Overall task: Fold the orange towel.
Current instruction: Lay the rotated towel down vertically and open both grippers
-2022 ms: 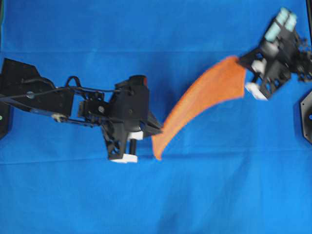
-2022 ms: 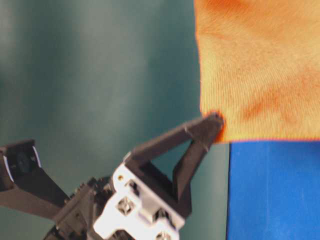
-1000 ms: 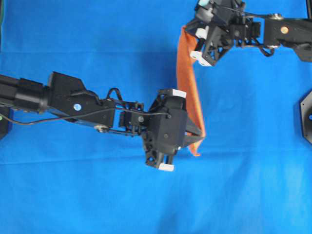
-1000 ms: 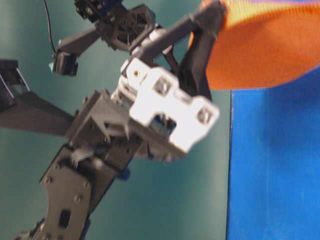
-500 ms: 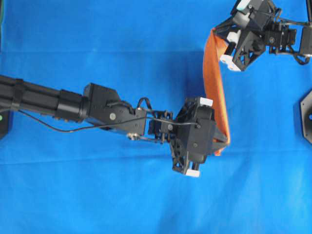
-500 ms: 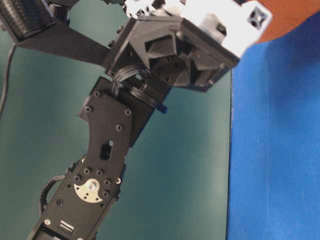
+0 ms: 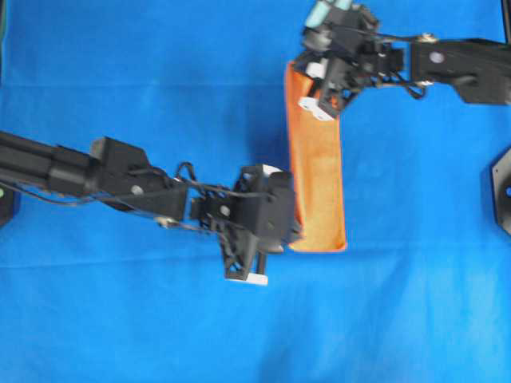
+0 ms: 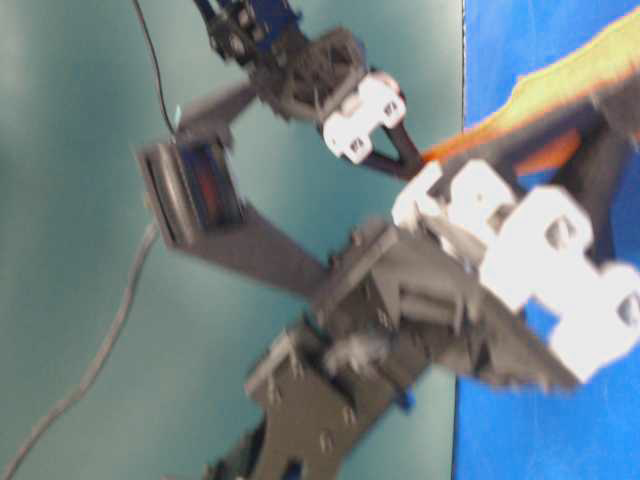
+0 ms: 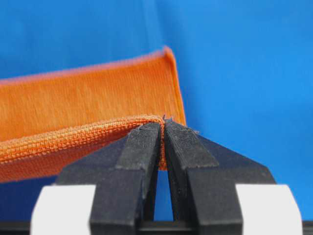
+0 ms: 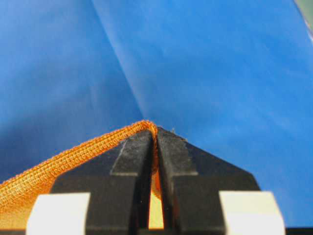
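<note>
A large blue cloth (image 7: 160,319) covers the whole work surface, smooth apart from faint creases running left to right. On it, right of centre, the orange towel (image 7: 319,183) lies as a long narrow strip from far to near, its near end flat on the blue, its far end raised.

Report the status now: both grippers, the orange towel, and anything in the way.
Left gripper shut on the orange towel's corner. Right gripper shut on another corner. Towel doubled over, a narrow strip on the blue cloth. Nothing in the way.
</note>
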Action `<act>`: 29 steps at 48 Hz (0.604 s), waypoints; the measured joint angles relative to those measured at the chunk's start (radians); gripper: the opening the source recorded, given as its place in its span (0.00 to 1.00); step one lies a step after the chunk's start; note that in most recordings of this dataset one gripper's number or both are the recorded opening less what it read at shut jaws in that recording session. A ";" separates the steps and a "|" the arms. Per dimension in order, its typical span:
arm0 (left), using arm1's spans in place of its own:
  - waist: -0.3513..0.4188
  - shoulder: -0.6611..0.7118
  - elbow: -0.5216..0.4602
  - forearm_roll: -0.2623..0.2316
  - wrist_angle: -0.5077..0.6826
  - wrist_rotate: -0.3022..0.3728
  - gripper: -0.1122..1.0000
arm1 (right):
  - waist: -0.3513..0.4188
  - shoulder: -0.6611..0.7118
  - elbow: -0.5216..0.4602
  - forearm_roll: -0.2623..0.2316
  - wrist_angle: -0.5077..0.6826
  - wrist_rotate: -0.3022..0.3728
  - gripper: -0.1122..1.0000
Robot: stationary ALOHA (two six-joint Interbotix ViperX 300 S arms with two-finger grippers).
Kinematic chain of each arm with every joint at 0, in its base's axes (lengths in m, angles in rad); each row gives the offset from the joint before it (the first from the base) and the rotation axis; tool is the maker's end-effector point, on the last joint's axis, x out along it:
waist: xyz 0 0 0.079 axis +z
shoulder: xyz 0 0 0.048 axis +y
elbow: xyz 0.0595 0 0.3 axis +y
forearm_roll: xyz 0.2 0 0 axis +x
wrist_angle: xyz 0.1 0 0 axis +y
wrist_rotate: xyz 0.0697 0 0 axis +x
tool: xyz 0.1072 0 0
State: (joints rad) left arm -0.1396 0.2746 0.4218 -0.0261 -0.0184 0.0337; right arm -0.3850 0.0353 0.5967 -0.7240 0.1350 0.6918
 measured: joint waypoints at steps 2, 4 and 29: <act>-0.002 -0.011 0.023 0.000 -0.006 -0.012 0.11 | 0.005 0.021 -0.018 0.000 -0.002 0.000 0.12; -0.005 -0.020 0.044 0.000 -0.011 -0.025 0.11 | 0.011 0.038 -0.034 0.000 -0.003 -0.002 0.12; -0.009 -0.041 0.104 0.000 -0.051 -0.034 0.22 | 0.018 0.058 -0.055 -0.002 -0.005 0.000 0.13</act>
State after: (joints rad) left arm -0.1488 0.2332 0.5262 -0.0261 -0.0690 0.0000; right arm -0.3666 0.0936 0.5415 -0.7256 0.1304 0.6918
